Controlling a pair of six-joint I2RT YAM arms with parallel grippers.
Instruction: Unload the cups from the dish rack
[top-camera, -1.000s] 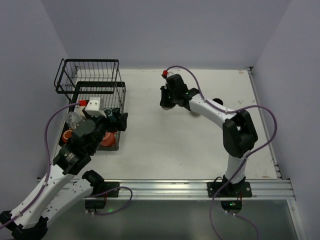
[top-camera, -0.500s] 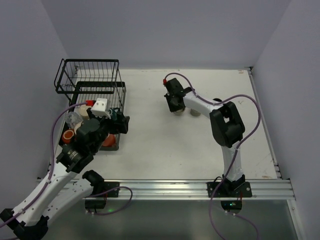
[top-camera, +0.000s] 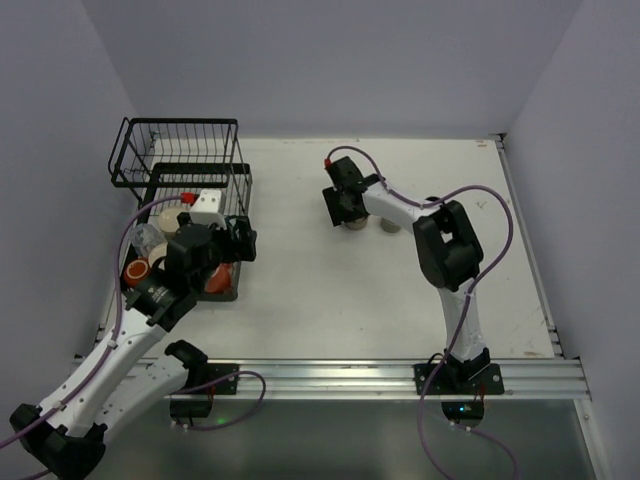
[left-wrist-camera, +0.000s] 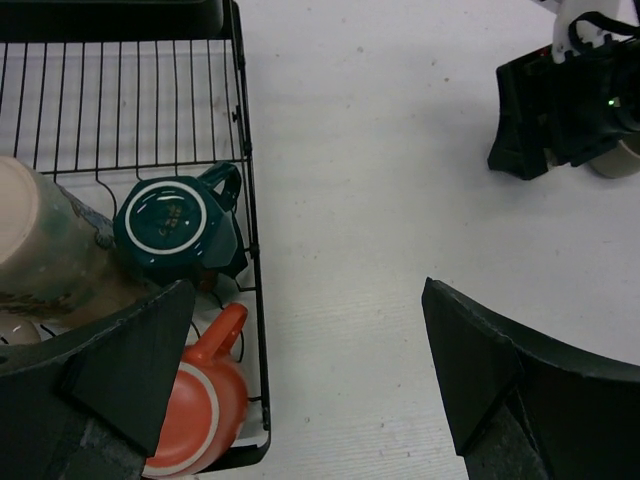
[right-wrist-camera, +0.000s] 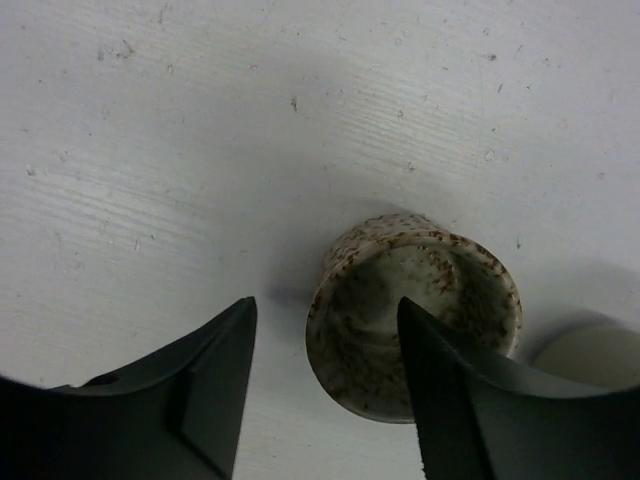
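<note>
The black wire dish rack (top-camera: 178, 140) stands at the table's left. Its lower tray holds a dark teal cup (left-wrist-camera: 170, 222), an orange-red cup (left-wrist-camera: 195, 400) and a large beige cup (left-wrist-camera: 40, 250), all upside down or on their sides. My left gripper (left-wrist-camera: 310, 380) hovers open over the rack's right edge, holding nothing. At centre, a speckled beige cup (right-wrist-camera: 415, 310) stands upright on the table. My right gripper (right-wrist-camera: 325, 305) is open astride its near wall, one finger inside, one outside with a gap.
A cream cup (right-wrist-camera: 590, 355) stands just right of the speckled one. A dark cup (top-camera: 435, 203) sits farther right behind the right arm. A second orange cup (top-camera: 135, 270) and a clear tumbler (top-camera: 145, 238) sit at the rack's left end.
My right gripper came down with the speckled cup, set it on the table and opened. The left arm edged down over the rack's right edge, still open.
</note>
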